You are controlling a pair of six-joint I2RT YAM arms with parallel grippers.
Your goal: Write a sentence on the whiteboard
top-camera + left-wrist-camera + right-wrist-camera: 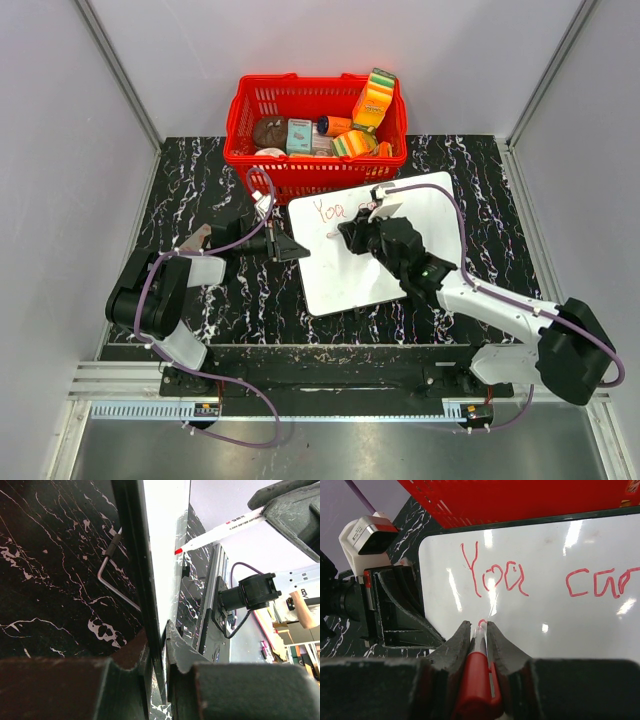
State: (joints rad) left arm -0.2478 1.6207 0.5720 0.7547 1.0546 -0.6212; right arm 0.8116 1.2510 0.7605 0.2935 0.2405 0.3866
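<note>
The whiteboard (345, 275) lies tilted on the black marble table, in front of the red basket. Red lettering (328, 211) runs along its top; in the right wrist view it reads "You" (492, 577) and "can" (600, 582). My left gripper (290, 245) is shut on the board's left edge, and the board shows edge-on between its jaws (165, 540). My right gripper (352, 235) is shut on a red marker (479, 680). The marker tip rests on the board below "You", beside a small new red stroke (481, 622). The marker also shows in the left wrist view (220, 532).
A red basket (315, 130) with several grocery items stands just behind the board; its wall also shows in the right wrist view (520, 500). A bent metal wire (112, 575) sticks out from the board's underside. Grey walls enclose the table.
</note>
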